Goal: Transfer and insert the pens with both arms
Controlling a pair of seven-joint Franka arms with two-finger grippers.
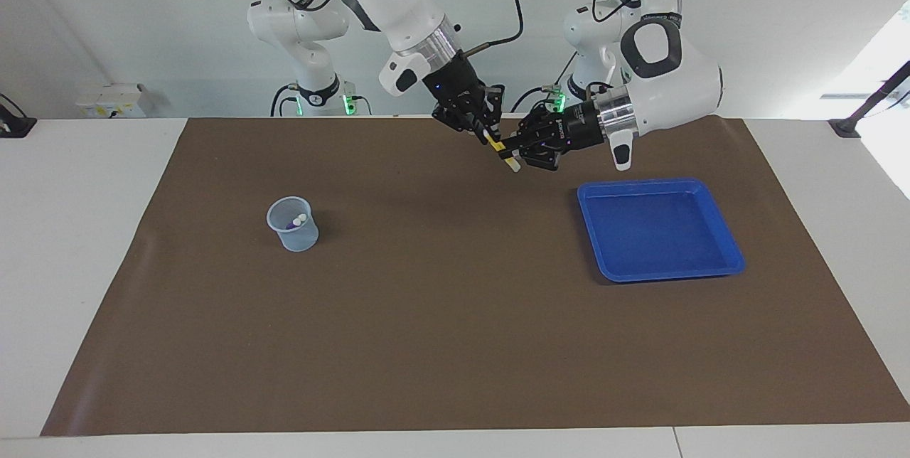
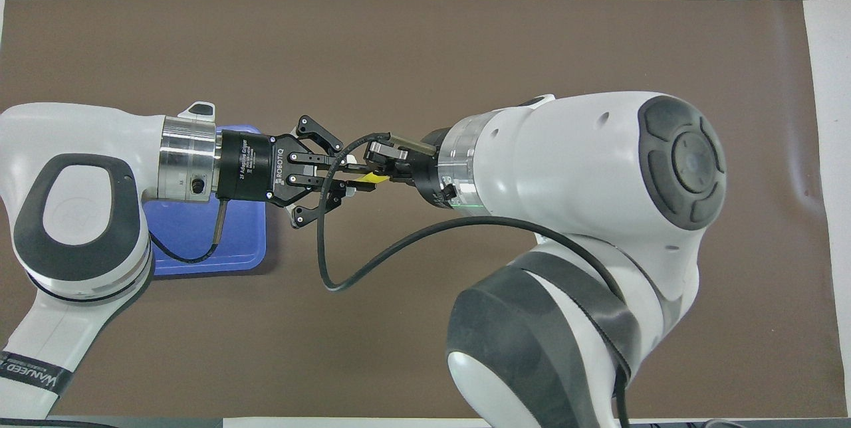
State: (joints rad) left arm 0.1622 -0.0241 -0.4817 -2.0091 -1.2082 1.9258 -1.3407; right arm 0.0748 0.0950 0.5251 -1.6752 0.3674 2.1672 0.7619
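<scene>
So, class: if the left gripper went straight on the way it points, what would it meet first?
Probably the right gripper, which faces the left gripper along the yellow pen they both grip; depth is unclear.

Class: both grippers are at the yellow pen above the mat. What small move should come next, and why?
Probably the left gripper should open its jaws and let go. Both it and the right gripper are shut on the yellow pen in mid-air, so the handover looks made, and the cup stands toward the right arm's end.

Open mat (image 1: 455,316) between cup (image 1: 293,224) and tray (image 1: 725,248)
</scene>
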